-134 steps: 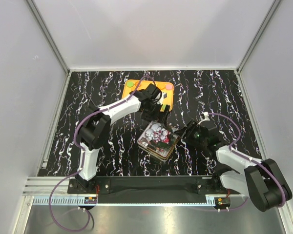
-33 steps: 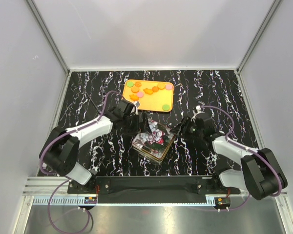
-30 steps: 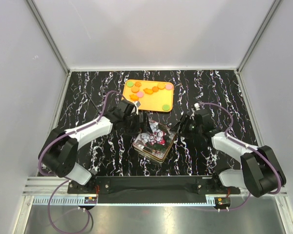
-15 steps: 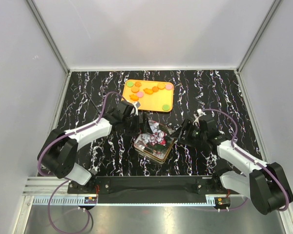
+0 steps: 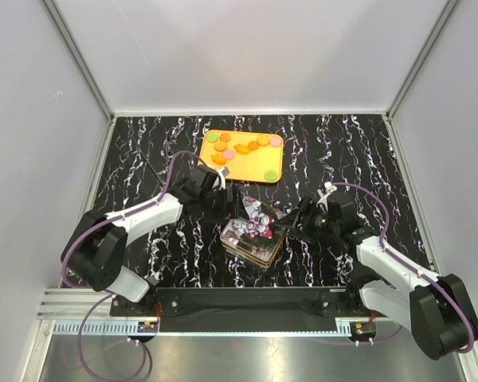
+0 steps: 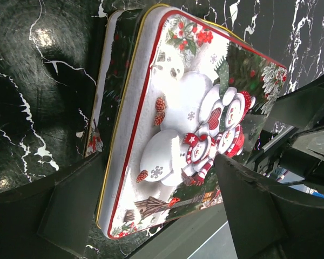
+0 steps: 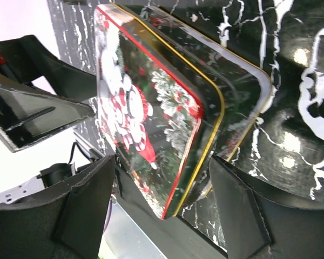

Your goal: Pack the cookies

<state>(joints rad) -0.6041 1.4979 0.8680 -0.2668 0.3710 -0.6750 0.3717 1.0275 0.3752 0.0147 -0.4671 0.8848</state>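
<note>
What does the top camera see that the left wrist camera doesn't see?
Only the top camera shows the orange tray with the cookies lying on it, and the whole left arm and right arm, one on each side of the tin. Only the left wrist camera shows the snowmen painted on the tin's lid up close, between the fingers of the left gripper. Both show the tin and the black marbled table.
</note>
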